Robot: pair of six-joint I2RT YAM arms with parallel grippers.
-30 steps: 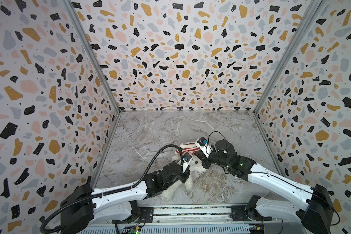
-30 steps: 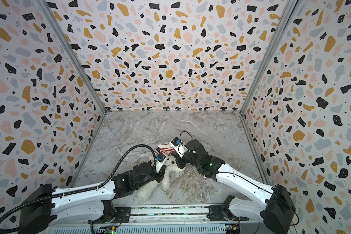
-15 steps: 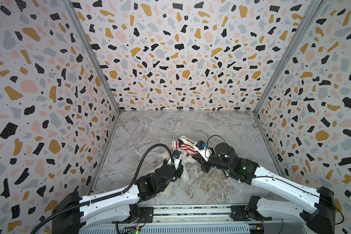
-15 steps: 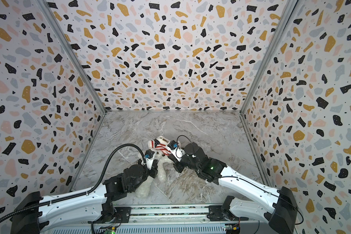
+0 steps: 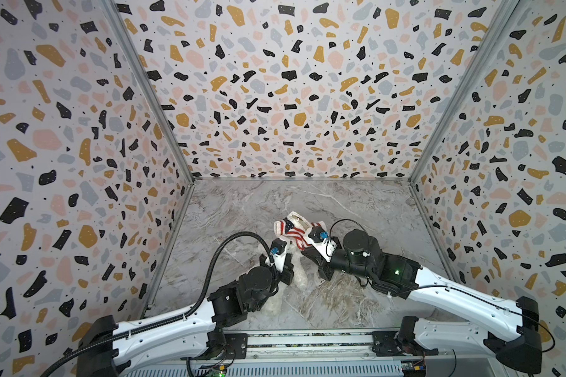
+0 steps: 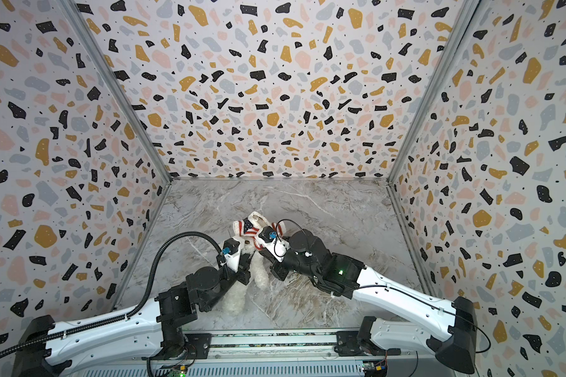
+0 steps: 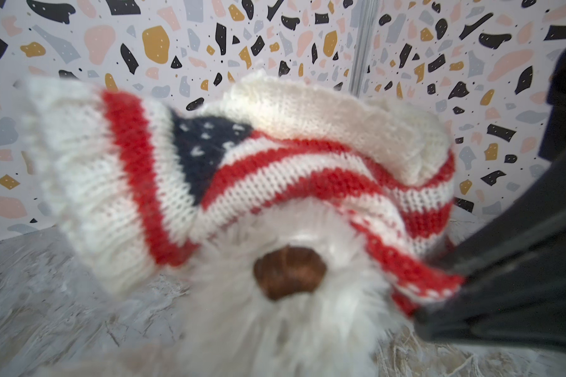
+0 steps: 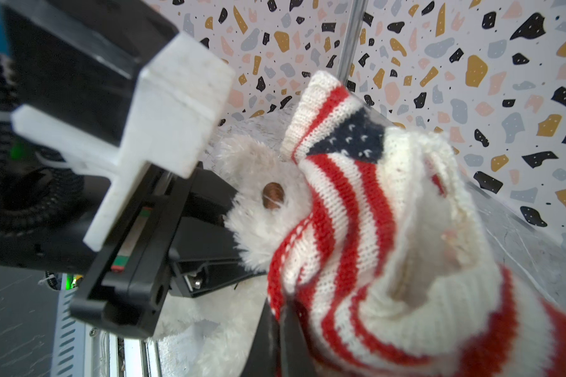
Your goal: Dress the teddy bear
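Both arms raised, left tool [image 8: 235, 228] pinching teddy bear [image 8: 268, 225], right tool [image 8: 283, 310] pinching sweater [image 8: 356, 212]

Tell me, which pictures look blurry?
Left wrist view: the bear and one end of the sweater are blurred, likely too close; the wall is sharp. Right wrist view: the sweater's near edge is soft. Both top views: sharp, but the bear is tiny.

Bright, even light; the teddy bear [image 7: 275, 329] blurs close up.
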